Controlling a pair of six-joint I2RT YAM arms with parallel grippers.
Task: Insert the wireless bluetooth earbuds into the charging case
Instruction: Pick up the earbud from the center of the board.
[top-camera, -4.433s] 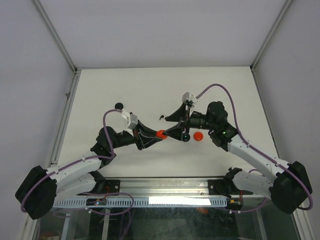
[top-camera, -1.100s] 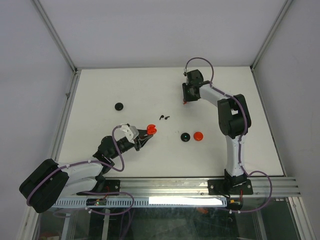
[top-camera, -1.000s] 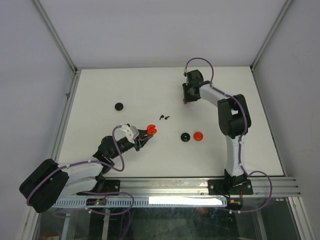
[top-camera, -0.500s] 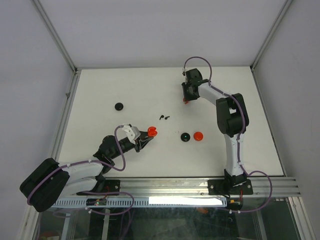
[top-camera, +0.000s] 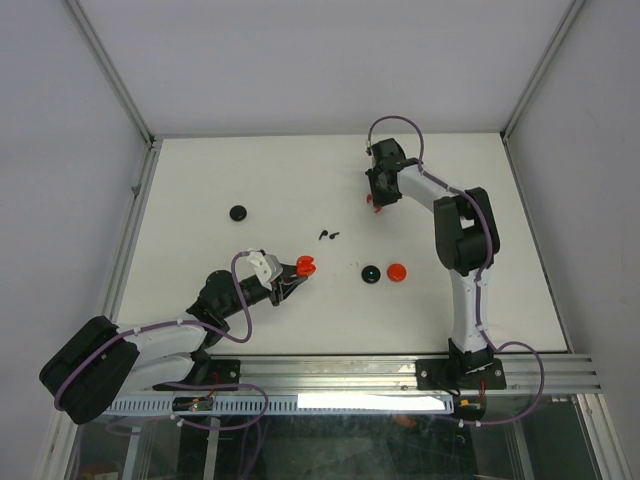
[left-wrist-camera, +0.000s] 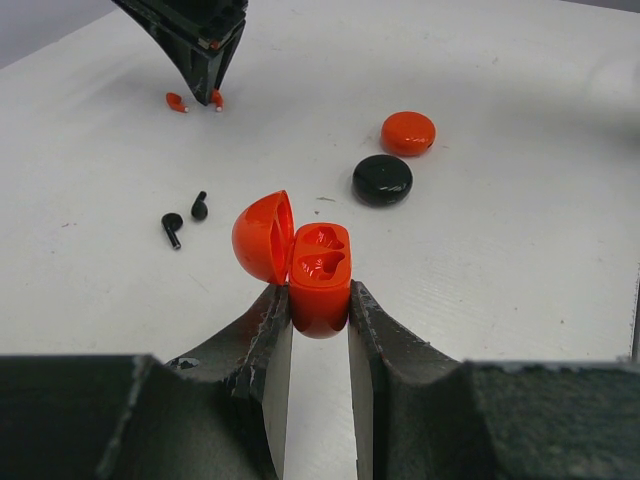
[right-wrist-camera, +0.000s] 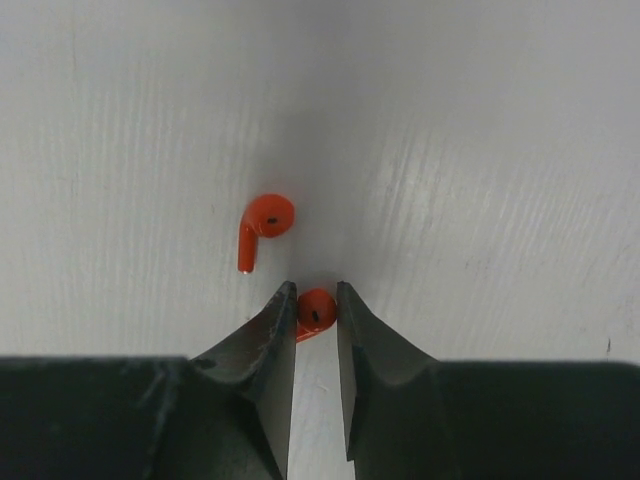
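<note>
My left gripper (left-wrist-camera: 318, 298) is shut on the red charging case (left-wrist-camera: 320, 270), whose lid stands open to the left with two empty sockets showing; it sits left of centre (top-camera: 304, 264). Far across the table my right gripper (right-wrist-camera: 316, 293) points down at the surface, its jaws still part open on both sides of a red earbud (right-wrist-camera: 318, 306). A second red earbud (right-wrist-camera: 262, 223) lies just beyond the fingertips. Two black earbuds (top-camera: 328, 236) lie mid-table, seen also in the left wrist view (left-wrist-camera: 172, 228).
A black disc (top-camera: 370, 273) and a red disc (top-camera: 397, 271) lie side by side right of the case. Another black disc (top-camera: 238, 213) sits at the left. The right arm (top-camera: 455, 225) stretches along the right side.
The right jaws have narrowed since earlier but are not yet shut on the red earbud. Earlier both grippers met at the table's centre; the right arm has since reached to the far side.
</note>
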